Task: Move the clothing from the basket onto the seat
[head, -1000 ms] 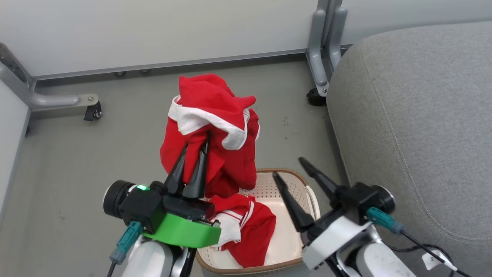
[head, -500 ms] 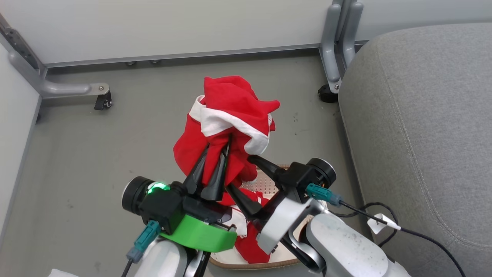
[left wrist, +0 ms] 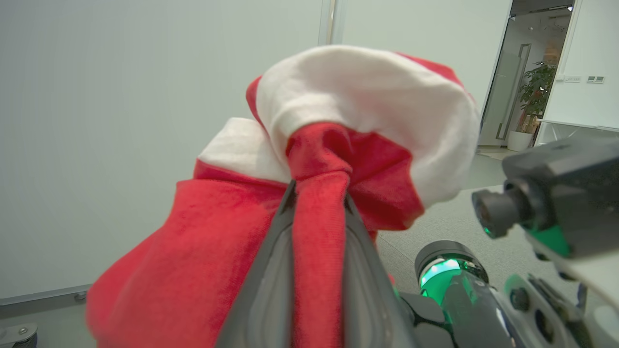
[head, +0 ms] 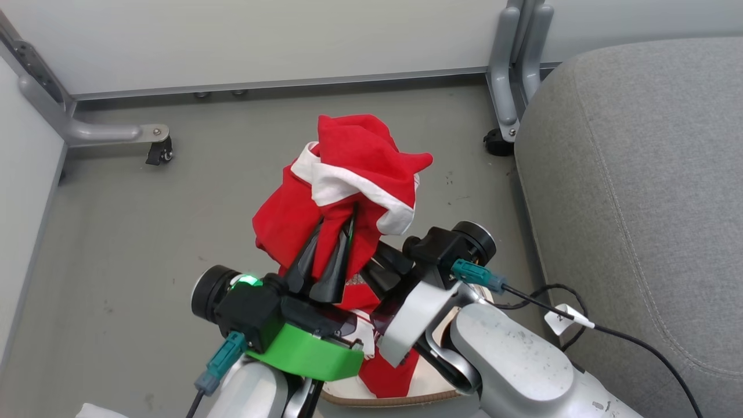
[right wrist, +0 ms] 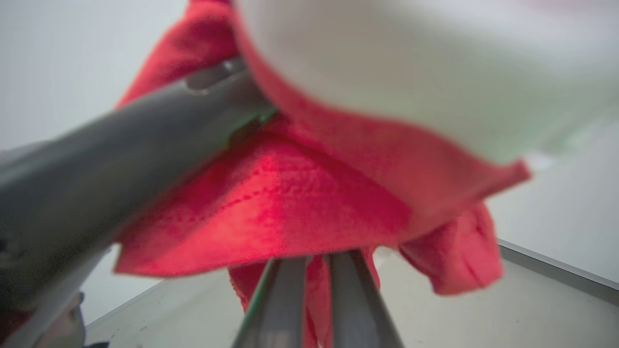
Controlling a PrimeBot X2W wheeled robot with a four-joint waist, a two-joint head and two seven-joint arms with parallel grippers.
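- Up above the basket (head: pixel 395 399), the left gripper (head: pixel 336 223) was clenched on a red-and-white garment (head: pixel 354 151), which bunched over its fingertips.
- The right gripper (right wrist: pixel 314 263) was clamped on a lower fold, apparently of the same garment; that view was blurred.
- The other garment (head: pixel 386 371) lay in the basket.
- The seat (head: pixel 638 174) stood just right of the basket.

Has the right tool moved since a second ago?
Yes. In the head view the right tool swung left, away from the seat, and now pinches the red garment hanging from the left tool.
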